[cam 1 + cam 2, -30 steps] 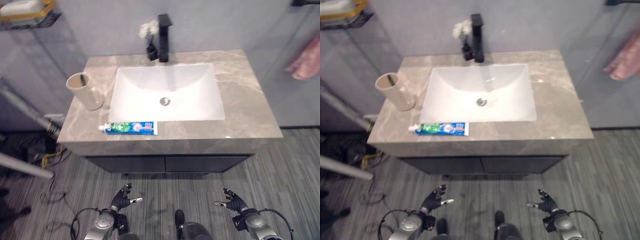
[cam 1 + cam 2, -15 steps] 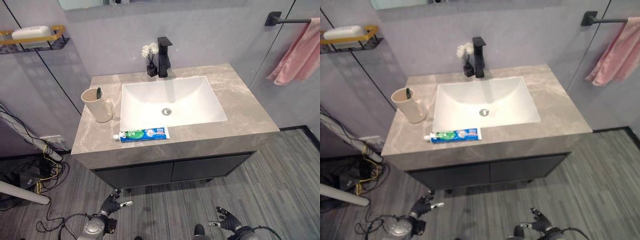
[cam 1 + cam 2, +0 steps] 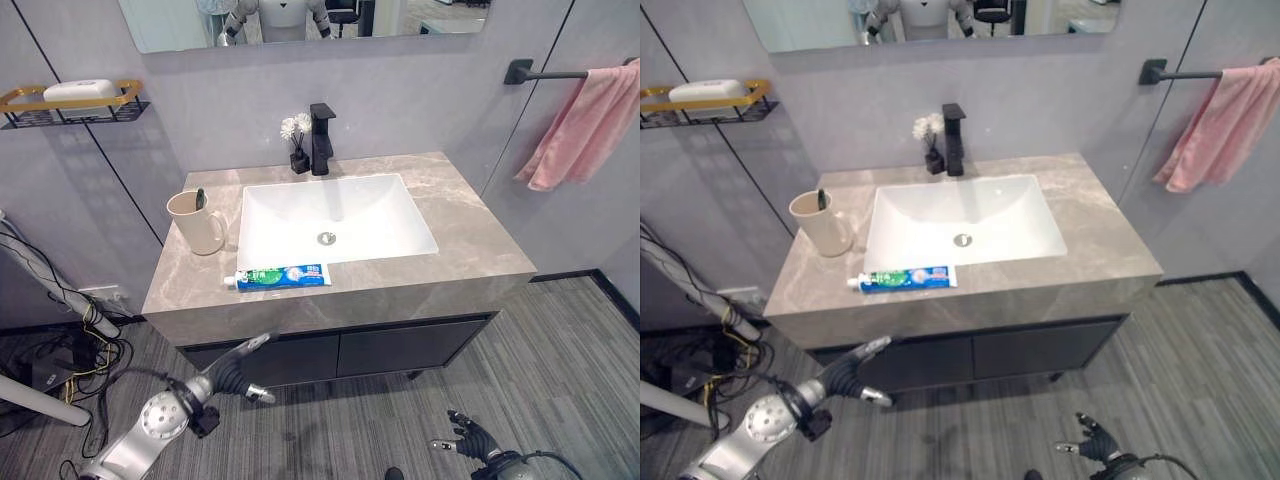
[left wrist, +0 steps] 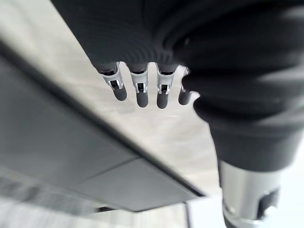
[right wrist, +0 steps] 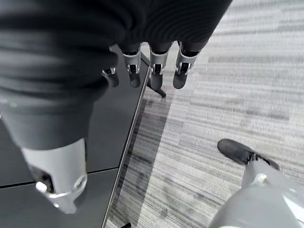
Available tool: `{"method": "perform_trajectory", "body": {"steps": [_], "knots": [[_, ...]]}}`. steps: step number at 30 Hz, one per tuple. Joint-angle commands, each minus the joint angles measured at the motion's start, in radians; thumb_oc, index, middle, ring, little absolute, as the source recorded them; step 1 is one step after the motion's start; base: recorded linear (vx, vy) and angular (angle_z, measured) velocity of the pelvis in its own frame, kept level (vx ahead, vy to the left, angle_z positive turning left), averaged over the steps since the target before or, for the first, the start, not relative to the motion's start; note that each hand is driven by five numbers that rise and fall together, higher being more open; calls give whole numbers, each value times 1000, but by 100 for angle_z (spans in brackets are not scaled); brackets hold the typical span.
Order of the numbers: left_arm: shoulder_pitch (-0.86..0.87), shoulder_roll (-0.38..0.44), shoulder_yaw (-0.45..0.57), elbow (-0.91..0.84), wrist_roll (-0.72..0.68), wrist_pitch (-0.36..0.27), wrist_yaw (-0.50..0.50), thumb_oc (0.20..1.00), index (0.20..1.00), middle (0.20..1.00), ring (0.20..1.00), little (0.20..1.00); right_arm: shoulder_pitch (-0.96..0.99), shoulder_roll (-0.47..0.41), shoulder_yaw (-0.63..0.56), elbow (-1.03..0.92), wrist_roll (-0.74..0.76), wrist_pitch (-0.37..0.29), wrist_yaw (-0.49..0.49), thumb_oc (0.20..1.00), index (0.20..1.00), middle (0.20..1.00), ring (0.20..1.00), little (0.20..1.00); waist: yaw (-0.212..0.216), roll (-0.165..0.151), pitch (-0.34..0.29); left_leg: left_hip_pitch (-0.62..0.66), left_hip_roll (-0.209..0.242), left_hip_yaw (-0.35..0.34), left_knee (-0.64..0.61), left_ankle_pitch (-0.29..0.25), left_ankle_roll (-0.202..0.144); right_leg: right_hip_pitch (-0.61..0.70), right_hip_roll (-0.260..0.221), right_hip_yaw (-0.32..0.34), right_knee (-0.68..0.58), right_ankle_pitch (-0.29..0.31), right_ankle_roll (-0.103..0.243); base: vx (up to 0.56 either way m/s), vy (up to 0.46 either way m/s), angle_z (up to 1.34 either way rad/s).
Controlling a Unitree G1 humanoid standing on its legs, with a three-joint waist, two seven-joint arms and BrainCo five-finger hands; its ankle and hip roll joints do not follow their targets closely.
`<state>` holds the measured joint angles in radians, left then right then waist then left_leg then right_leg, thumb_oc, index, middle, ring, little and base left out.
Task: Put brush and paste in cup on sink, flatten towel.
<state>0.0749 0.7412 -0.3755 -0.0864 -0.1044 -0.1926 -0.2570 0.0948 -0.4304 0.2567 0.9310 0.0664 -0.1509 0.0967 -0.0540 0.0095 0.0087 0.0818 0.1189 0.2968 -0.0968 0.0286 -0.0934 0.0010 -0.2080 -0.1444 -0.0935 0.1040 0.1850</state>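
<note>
A beige cup stands on the grey countertop, left of the white basin, with a dark-headed toothbrush upright in it. A blue and green toothpaste tube lies flat along the counter's front edge, before the basin. A pink towel hangs bunched from a black bar on the right wall. My left hand is open, fingers straight, raised before the dark cabinet under the toothpaste. Low over the floor at the right, my right hand is open and empty, its fingers relaxed.
A black faucet and a small vase of white flowers stand behind the basin. A wire shelf with soap hangs on the left wall. Cables and white poles crowd the floor at the left. Dark cabinet doors sit below the counter.
The camera has tilted up, so the whole scene shifted and the mirror and towel bar now show. My left arm has risen from near the floor towards the cabinet front.
</note>
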Motion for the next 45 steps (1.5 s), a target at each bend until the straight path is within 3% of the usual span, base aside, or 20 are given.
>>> {"method": "perform_trajectory", "body": {"steps": [1,10,14,22,36,45], "knots": [[-101,45,62,-64,-51,-65,-10,1000,1000,1000,1000,1000,-61,18,22,10,38,-24,20,1000,1000,1000,1000,1000,5,-43,14,1,59,-27,10,24,-36,-7,-34,-41,6,101,55,-14,-57,-7],[-255,45,179,-152,14,-131,129,1000,1000,1000,1000,1000,-13,38,23,37,34,-23,31,1000,1000,1000,1000,1000,-11,-41,9,0,70,-43,10,26,-45,12,-24,-60,6,88,47,12,-31,2],[-301,80,201,-82,178,-136,205,1000,1000,1000,1000,1000,-4,36,13,39,29,-24,25,1000,1000,1000,1000,1000,-20,-36,7,6,69,-37,10,20,-45,12,-23,-54,6,87,48,16,6,0],[-347,119,161,97,291,-119,236,1000,1000,1000,1000,1000,14,25,6,30,9,-24,20,1000,1000,1000,1000,1000,-33,-33,11,4,59,-28,10,11,-41,2,-30,-40,6,94,53,11,10,-1],[-349,68,152,297,359,-92,290,1000,1000,1000,1000,1000,43,12,-11,11,-11,-26,8,1000,1000,1000,1000,1000,-47,-32,21,-23,53,-19,10,14,-41,-35,-35,-34,6,96,56,0,6,-3],[-357,18,164,352,280,-70,306,1000,1000,1000,1000,1000,38,7,-6,24,-19,-22,3,1000,1000,1000,1000,1000,-49,-41,30,-31,58,-19,10,19,-43,-42,-30,-35,6,98,54,4,0,0]]}}
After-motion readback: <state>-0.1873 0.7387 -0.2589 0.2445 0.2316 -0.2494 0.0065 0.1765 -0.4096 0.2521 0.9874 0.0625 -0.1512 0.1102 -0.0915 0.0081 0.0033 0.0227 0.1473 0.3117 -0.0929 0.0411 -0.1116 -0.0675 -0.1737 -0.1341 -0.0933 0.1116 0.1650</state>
